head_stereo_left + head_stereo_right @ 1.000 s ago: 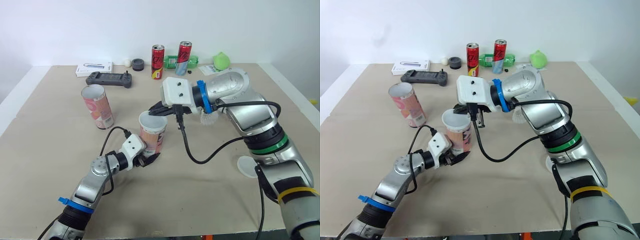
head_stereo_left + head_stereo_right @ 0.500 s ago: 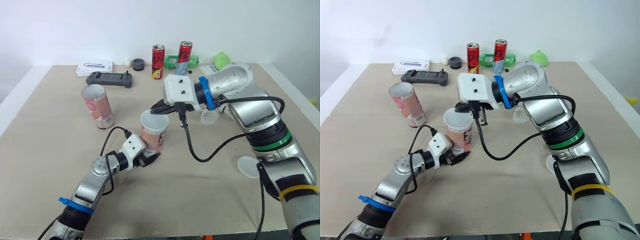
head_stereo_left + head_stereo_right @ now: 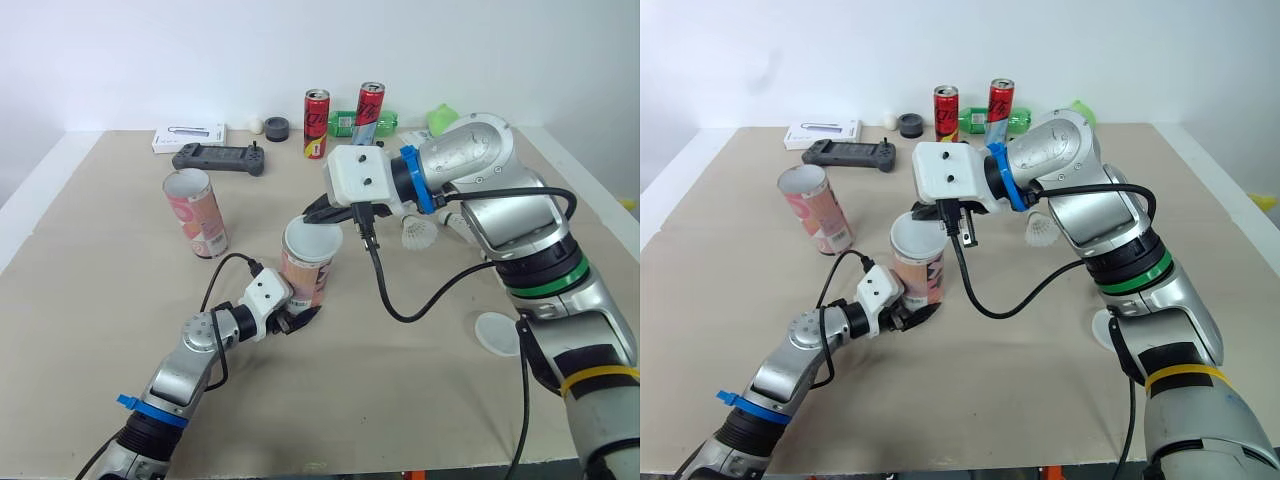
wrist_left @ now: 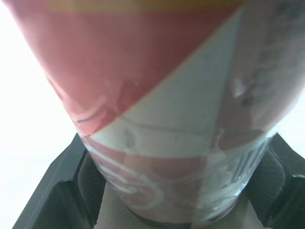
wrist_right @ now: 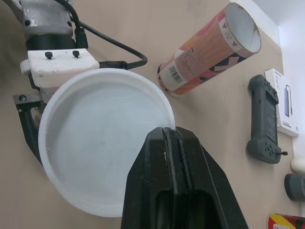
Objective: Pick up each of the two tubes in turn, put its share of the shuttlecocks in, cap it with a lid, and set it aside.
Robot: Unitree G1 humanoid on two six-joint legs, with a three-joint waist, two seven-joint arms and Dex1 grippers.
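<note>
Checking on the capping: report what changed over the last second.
The right tool, shut on the lid, nudged it slightly to the robot's right over the held tube, and that arm's elbow lifted, uncovering more of the shuttlecock behind it. Unchanged: the left tool clamps the tube's base; the second tube and the spare lid sit as before.

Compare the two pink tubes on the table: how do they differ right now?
The near tube is clamped at its base by the left tool; the far tube stands free. The near tube's mouth is covered by a white lid pinched in the right tool; the far tube's mouth is open. Both are upright, pink-printed.
</note>
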